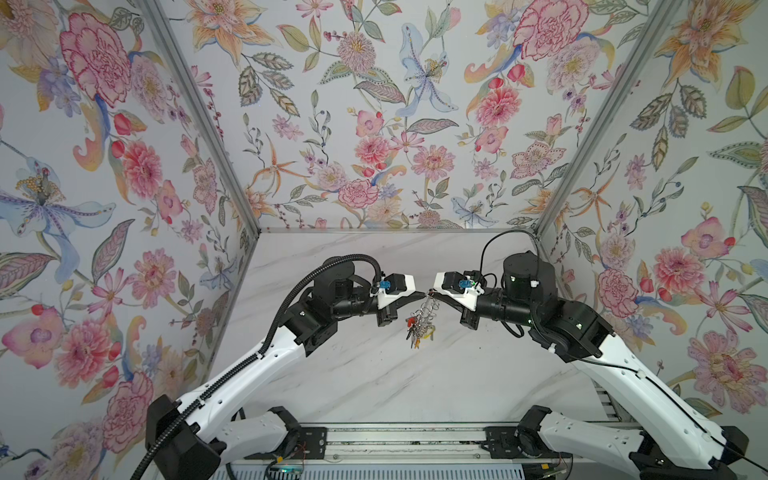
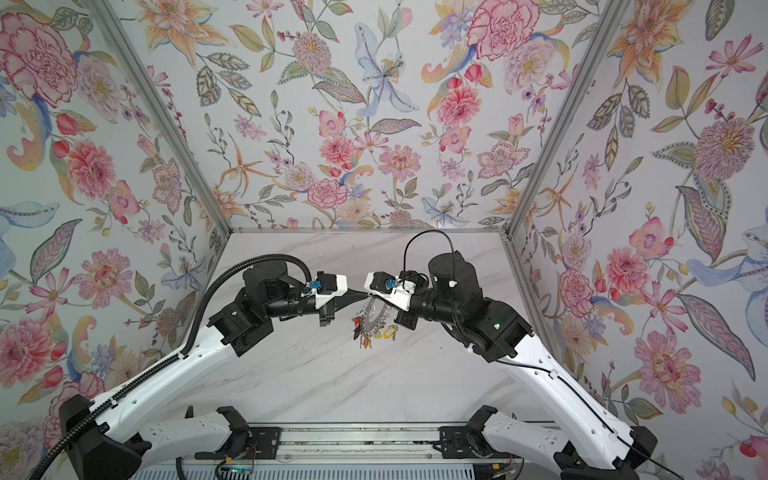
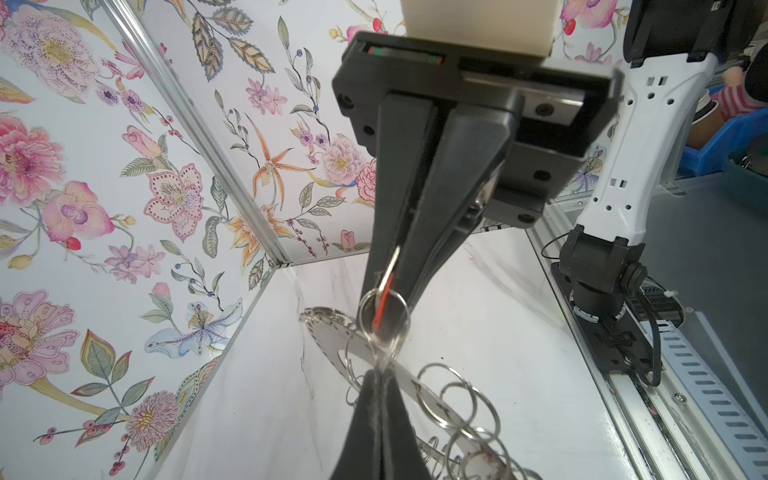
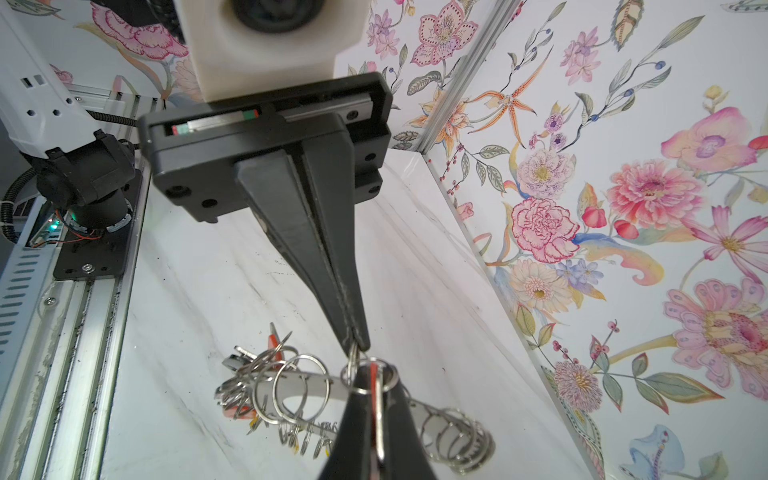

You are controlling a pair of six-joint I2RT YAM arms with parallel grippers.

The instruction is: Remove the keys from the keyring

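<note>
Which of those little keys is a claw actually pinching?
The red-tagged key in the right claw, up top; the other keys dangle free in a bunch below.

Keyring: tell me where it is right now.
In both top views the keyring hangs mid-scene over the table, pinched by the left gripper, tip to tip with the right gripper, which holds a red-tagged key.

3 floral-papered walls (image 1: pixel 374 104) enclose a white marble-look tabletop (image 1: pixel 395 374).
</note>
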